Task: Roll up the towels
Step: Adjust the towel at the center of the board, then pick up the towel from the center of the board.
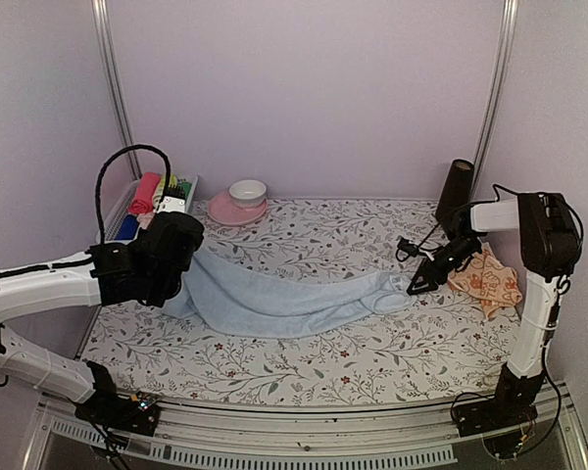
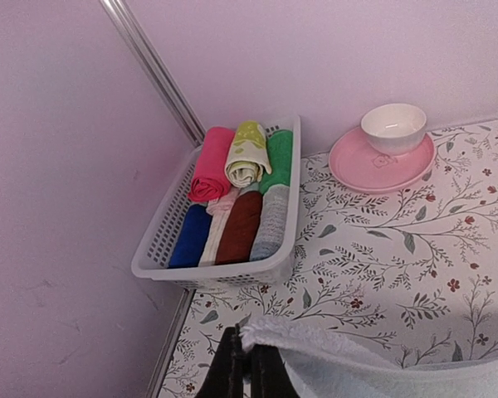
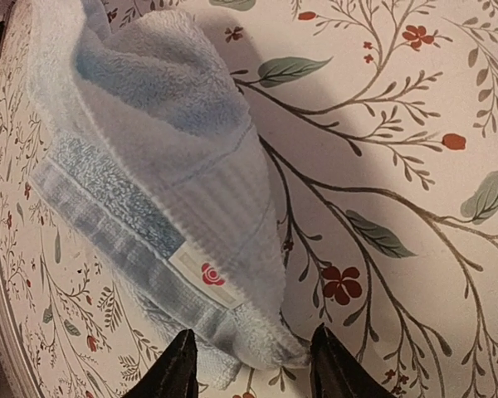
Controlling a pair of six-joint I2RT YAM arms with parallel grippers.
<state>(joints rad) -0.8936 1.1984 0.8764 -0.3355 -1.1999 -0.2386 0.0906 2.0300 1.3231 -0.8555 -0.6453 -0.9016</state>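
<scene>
Floral sheet (image 1: pixel 372 362) | blue towel (image 1: pixel 274 299) stretched across mid-table, peach towel (image 1: pixel 485 279) far right | left gripper (image 2: pixel 247 373) clamped on blue towel's left end | right gripper (image 3: pixel 253 369) part-open astride its right corner — possibly not gripping | I want a square close, even tension before rolling

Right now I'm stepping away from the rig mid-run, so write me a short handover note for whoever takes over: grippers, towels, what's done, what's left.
Left gripper: shut on the left end of the pale blue towel, holding it raised off the table.
Right gripper: open, fingers astride that towel's right corner, which lies flat; no clamp evident.
Pale blue towel: stretched lengthwise across the table, unrolled.
Peach towel: crumpled near the table's right edge, beside the right gripper, untouched.
Done: several towels rolled, in the white basket.
Left: roll both towels.
</scene>
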